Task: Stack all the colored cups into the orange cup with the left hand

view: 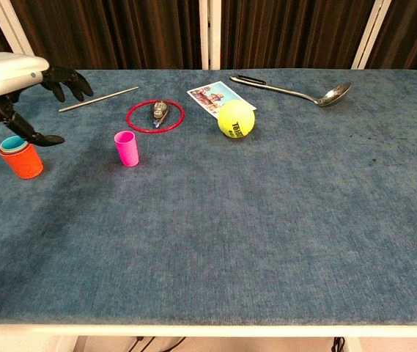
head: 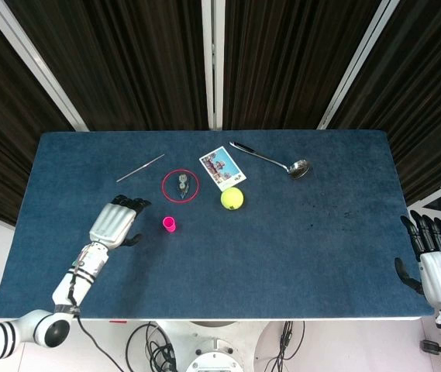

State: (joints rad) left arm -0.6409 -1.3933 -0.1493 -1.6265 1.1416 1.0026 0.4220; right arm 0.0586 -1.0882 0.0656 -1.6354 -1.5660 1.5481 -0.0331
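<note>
The orange cup [view: 22, 161] stands upright near the left edge of the table [view: 267, 235], with a blue cup [view: 10, 142] nested in it so only its rim shows above the orange one. Only the chest view shows these two; from the head view the left hand [head: 115, 222] covers that spot. That hand hovers just above and beside the stack, fingers spread and holding nothing; in the chest view [view: 17, 77] its dark fingertips [view: 69, 77] reach toward the table's middle. The pink cup [view: 126, 148] stands alone a little to the right, apart from the stack.

Further back lie a thin metal rod [view: 98, 99], a red ring [view: 135, 106] with a small metal piece inside it, a picture card [view: 209, 94], a yellow tennis ball [view: 237, 119] and a ladle [view: 296, 91].

The right hand [head: 437, 263] appears only in the head view, off the table's right edge, fingers apart and empty. The table has a blue felt-like cover; dark curtains with pale posts hang behind.
</note>
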